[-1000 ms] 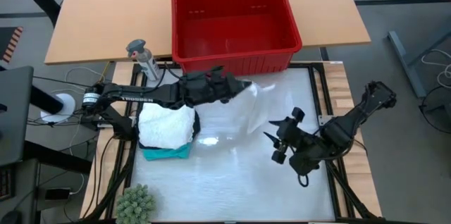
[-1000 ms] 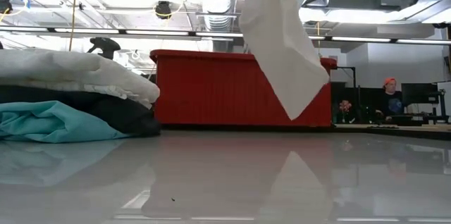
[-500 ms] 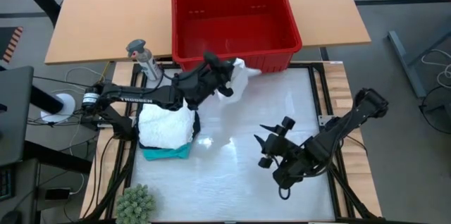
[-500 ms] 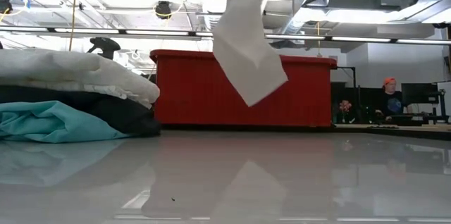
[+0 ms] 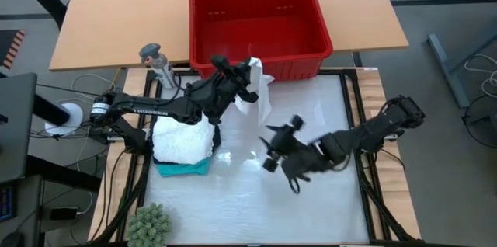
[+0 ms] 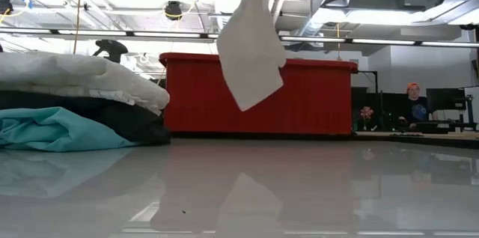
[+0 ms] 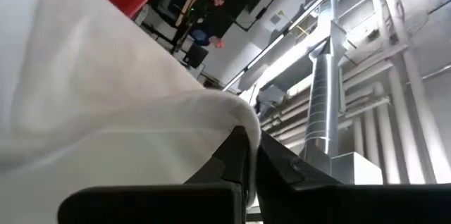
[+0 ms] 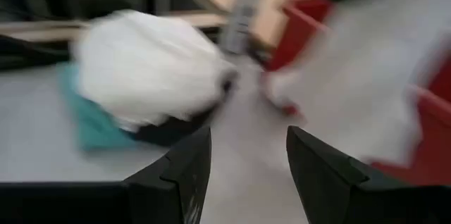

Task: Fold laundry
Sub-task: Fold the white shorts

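Note:
A white cloth [image 5: 262, 95] of the laundry hangs in the air in front of the red basket [image 5: 260, 22], with my left gripper [image 5: 250, 84] shut on its top. In the low view it [image 6: 251, 51] dangles well above the table. At the table's left lies a folded pile: a white garment [image 5: 182, 138] on top, black under it, and teal [image 5: 182, 168] at the bottom. My right gripper [image 5: 266, 147] hovers open over the middle of the table. Its fingers point at the pile [image 8: 148, 69], and the hanging cloth [image 8: 366, 76] is beside it. My left gripper pinches the white cloth at its top [image 7: 236, 122] between its two shut fingers. The cloth bulges over the fingertips there; whether edge or fold, I cannot tell. The fingers come about level from the table's left. The cloth hangs slack below them, clear of the table.
The red basket stands on the wooden table at the far edge. A spray bottle [image 5: 158, 64] stands at the far left, and a small green plant [image 5: 149, 224] sits at the near left corner. A person [image 6: 414, 103] sits in the room beyond.
My left gripper has rolled its wrist and tipped up. The hanging cloth has swung toward the table's left and its lower end has risen. My right gripper has moved from the right part of the table toward the middle, staying open.

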